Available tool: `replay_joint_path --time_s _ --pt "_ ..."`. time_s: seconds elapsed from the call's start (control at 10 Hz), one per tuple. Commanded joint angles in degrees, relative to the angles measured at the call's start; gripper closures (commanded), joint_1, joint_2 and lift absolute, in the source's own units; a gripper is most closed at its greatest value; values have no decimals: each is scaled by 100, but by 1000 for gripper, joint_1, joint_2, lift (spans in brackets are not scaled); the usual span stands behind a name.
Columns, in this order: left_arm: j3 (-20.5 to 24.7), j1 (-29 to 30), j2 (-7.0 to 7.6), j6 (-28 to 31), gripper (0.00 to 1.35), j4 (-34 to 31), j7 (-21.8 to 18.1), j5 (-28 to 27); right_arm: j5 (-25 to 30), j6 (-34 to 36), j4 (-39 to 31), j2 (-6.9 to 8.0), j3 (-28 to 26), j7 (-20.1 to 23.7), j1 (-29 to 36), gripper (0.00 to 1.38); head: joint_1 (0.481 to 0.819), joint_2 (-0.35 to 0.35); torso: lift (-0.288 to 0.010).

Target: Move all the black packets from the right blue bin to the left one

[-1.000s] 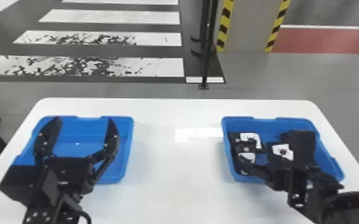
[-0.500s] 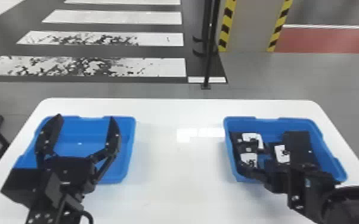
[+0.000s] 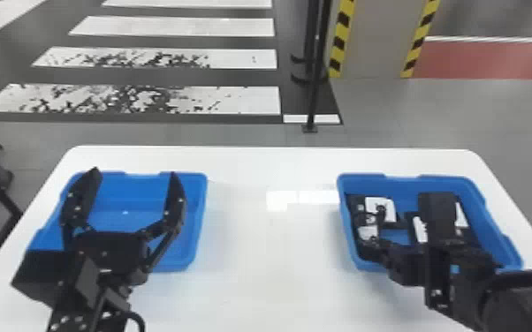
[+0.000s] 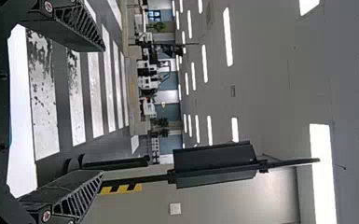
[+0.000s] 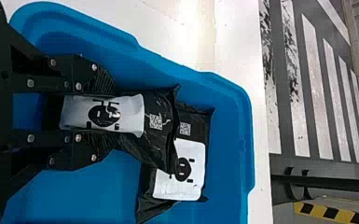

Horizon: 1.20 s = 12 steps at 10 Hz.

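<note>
Since the earlier frame, the right gripper (image 3: 372,225) has edged slightly left relative to the right bin (image 3: 495,227). The head view itself drifted a touch too, so both bins sit a little farther right in it. Left gripper (image 3: 134,173) holds its place over the left bin (image 3: 202,207). Right fingers are closed in on a black packet (image 5: 156,135), one on either side, clamping it across its white label (image 5: 130,114), which is bunched between them. That packet is inside the right bin, its free end overlapping a second packet (image 5: 179,182) that lies label up just beyond it. Head view has another packet (image 3: 419,229) farther right in the same bin, partly covered by the right arm's black housing (image 3: 437,216); can't tell if the label patches either side of the housing are one packet or two. Left fingers are wide apart, nothing between them. Both bins are on the white table (image 3: 269,256), well apart. Behind: white floor stripes (image 3: 234,99), a black post (image 3: 315,88), and a pillar (image 3: 380,39) with yellow-black edges.
</note>
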Motion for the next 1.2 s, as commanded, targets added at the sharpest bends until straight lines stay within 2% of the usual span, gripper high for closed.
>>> replay_joint_path --time_s 0.0,0.2,0.3,0.5,0.6,0.7,0.8,1.0,1.1 --pt "10 -2 0 -59 96 33 0 0 -46 -125 -144 -2 -34 -15 90 1101 695 -7 -140" --pt "21 -16 -17 -214 90 75 0 11 -58 -575 -805 7 -183 -59 414 1101 695 -7 -140" --pt "-1 -30 -17 -369 90 75 0 -34 159 -786 -1241 7 -286 -103 583 1101 695 -6 -140" --pt "-127 -86 0 -439 96 75 0 171 91 -1531 -1494 7 -411 -130 751 1101 695 -23 -140" --pt "-276 -114 44 -425 98 75 -8 514 -115 -2319 -1325 7 -411 266 751 1101 695 -34 -140" --pt "-424 -171 71 -411 108 61 -96 983 -446 -3205 -903 -20 -297 925 583 1101 695 -27 -140" --pt "-470 -269 79 -186 121 -66 -351 1474 -1063 -3711 -608 -134 206 1312 442 1101 695 -17 -140" --pt "-573 -522 123 630 125 -361 -887 2228 -1578 -4049 -721 -275 1051 1408 372 1101 695 49 -140" --pt "-584 -607 141 995 131 -445 -1089 2251 -1715 -4091 -692 -336 1394 1408 259 1101 693 76 -140"
